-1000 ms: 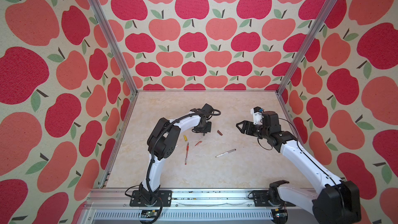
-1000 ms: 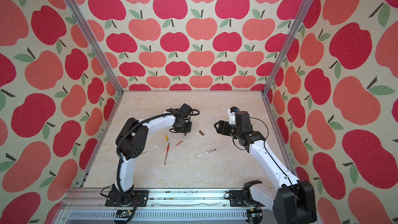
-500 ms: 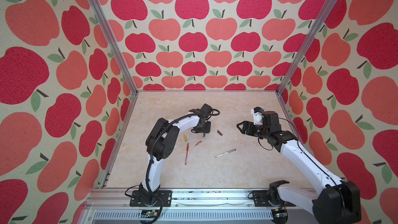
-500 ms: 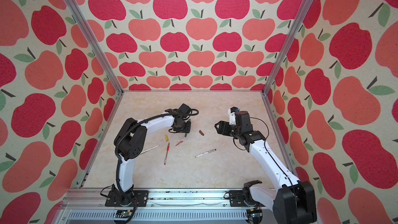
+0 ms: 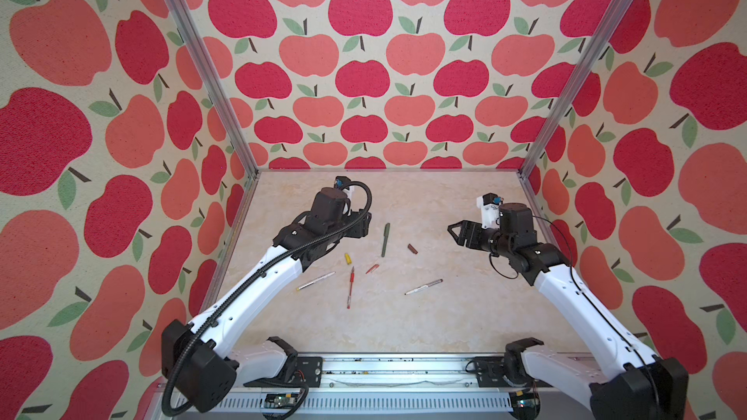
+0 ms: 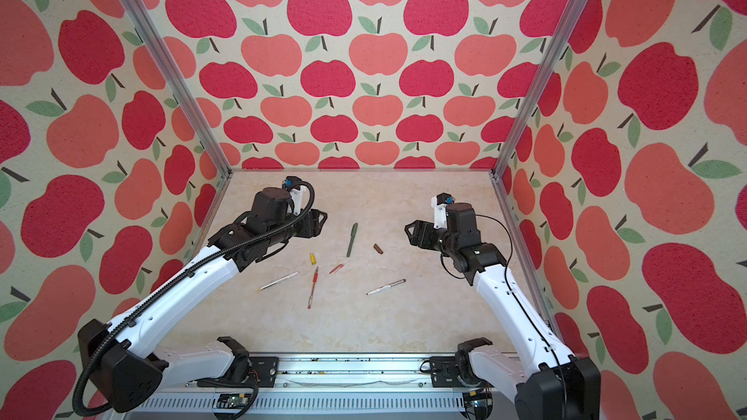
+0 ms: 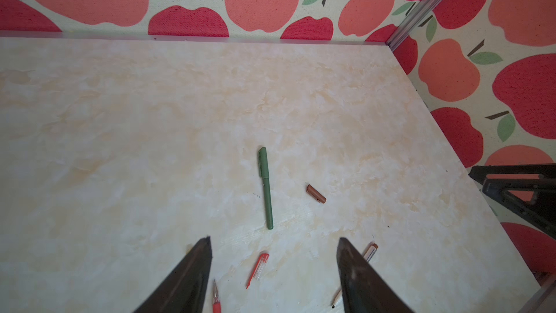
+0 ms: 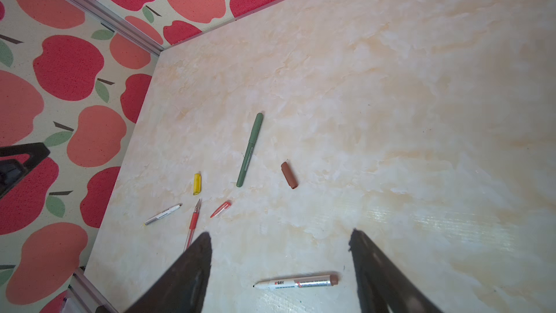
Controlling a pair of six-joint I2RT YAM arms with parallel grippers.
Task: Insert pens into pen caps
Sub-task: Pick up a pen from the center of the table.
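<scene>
You are seemingly pausing between pairs: the slim dark green plastic pen [image 7: 266, 188] is lying capped on the marbled beige table [image 7: 150, 115]; your left gripper [image 7: 273, 240] and right gripper [image 8: 279, 236] are hanging with jaws apart, holding nothing. Next you are probably needing the stubby maroon-brown cap [image 5: 412, 249] in one gripper and the white brown-tipped marker [image 8: 296, 283] in the other, tip facing mouth.

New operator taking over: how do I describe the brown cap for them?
On the marble tabletop, find the green pen. The brown cap lies beside it, toward the right arm. Its neighbours, the yellow cap and the red cap, are brighter.
</scene>
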